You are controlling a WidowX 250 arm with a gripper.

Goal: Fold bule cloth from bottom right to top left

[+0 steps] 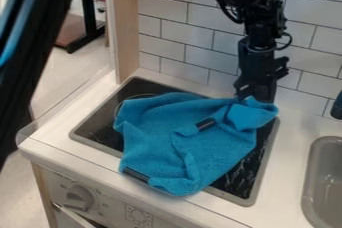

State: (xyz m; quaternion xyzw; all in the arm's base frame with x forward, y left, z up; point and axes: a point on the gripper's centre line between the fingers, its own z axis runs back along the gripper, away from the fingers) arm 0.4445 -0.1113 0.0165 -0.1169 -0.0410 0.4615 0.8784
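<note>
The gripper (255,91) hangs straight down at the back right of the stove, against the cloth's back right part; its lower end meets the blue fabric there. The blue cloth (214,152) lies rumpled across the dark stove top (257,184). Its back right part is bunched into a raised fold, and creases run towards the front. One dark strip (206,124) shows near the middle of the cloth, another (136,174) along its front left edge. The cloth's front end reaches the stove's front rim.
A grey sink (311,187) is set into the white counter (288,152) on the right. White wall tiles (184,42) and a wooden post (123,27) stand behind. An oven knob (80,197) is on the front panel. A dark object (337,106) sits at the right edge.
</note>
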